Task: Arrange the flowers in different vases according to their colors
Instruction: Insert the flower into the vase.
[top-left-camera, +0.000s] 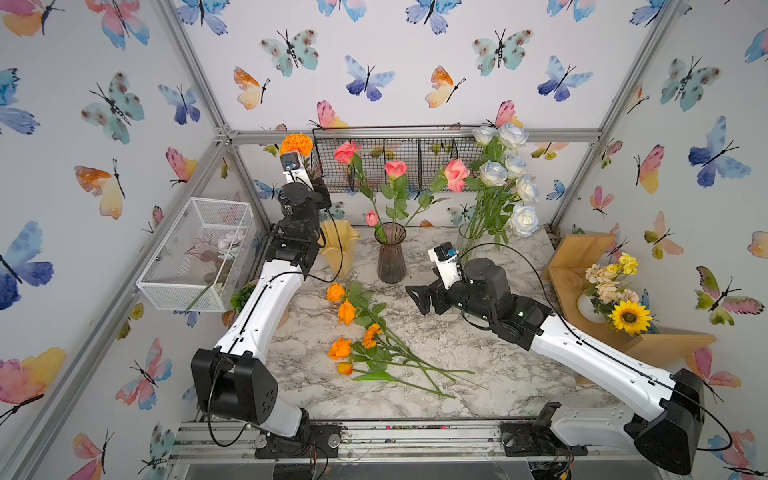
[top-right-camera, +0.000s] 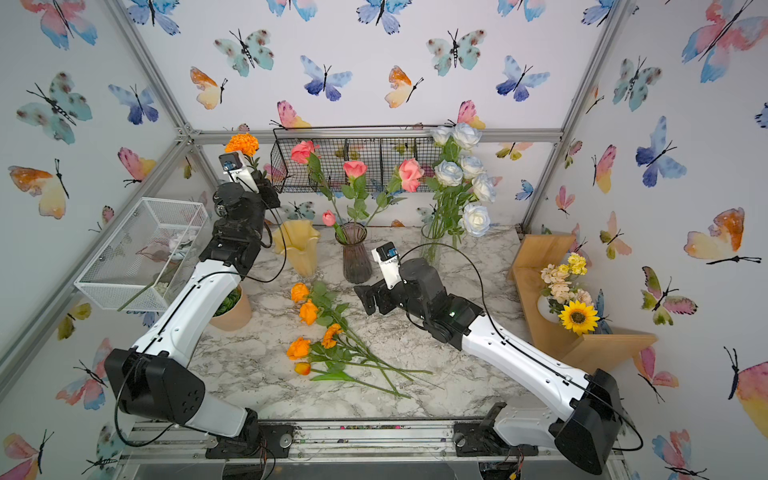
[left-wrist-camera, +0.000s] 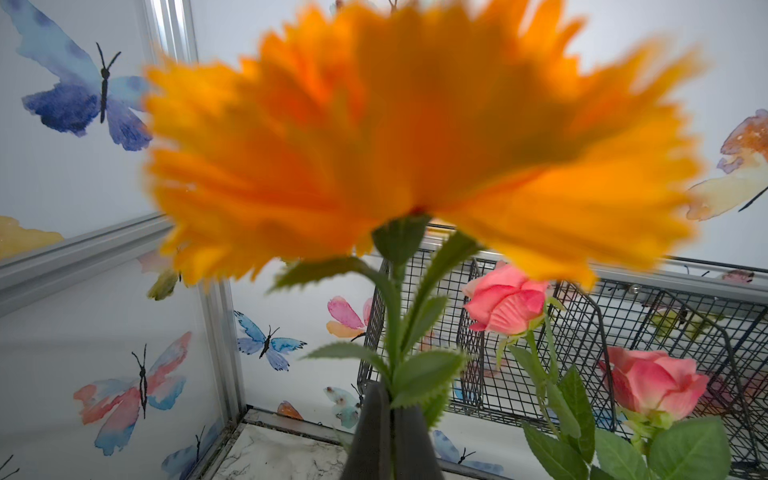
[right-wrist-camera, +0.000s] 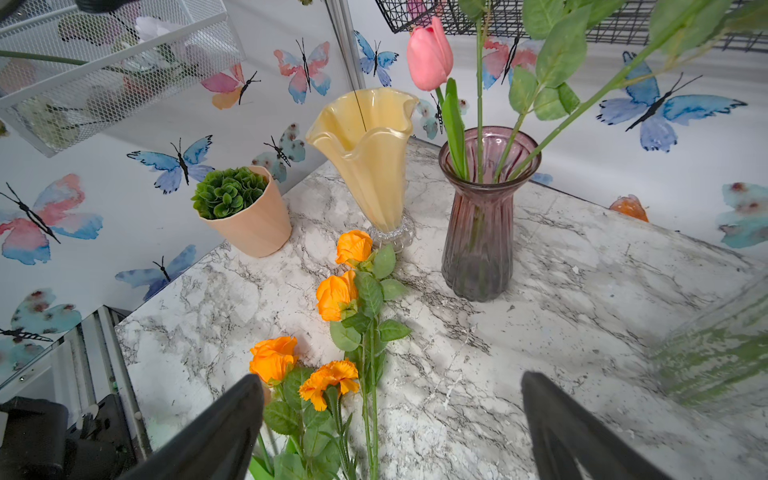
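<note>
**Pink and white-blue placed – orange only begun**

Two of the three colours look finished. The pink flowers (top-left-camera: 456, 174), three roses and a tulip, stand in the purple vase (right-wrist-camera: 478, 232), straight ahead of the right tool (right-wrist-camera: 390, 376). The white-blue roses (top-left-camera: 493, 172) fill the clear vase (top-left-camera: 467, 241), which stands beside that tool on the side away from the other arm.

The orange group is what remains. The left tool (left-wrist-camera: 390, 409) is raised high near the back wall, its jaws pressed together on the green stem of one marigold (left-wrist-camera: 415, 145). The bloom stands upright just above the fingertips. The cream-yellow vase (right-wrist-camera: 365, 166) stands on the surface (top-left-camera: 457, 353) well below this tool and nearer its arm. As far as the views show, no flower is in it, so it is most likely meant for the orange ones.

Five more orange flowers (top-left-camera: 346, 311) lie on the surface: three roses, a marigold and a tulip, their stems crossing. They lie just ahead of and below the right tool, whose jaws are spread wide and hold nothing.

By my judgement the task is a little past halfway – one orange stem is in the air and none is yet in a vase.
</note>
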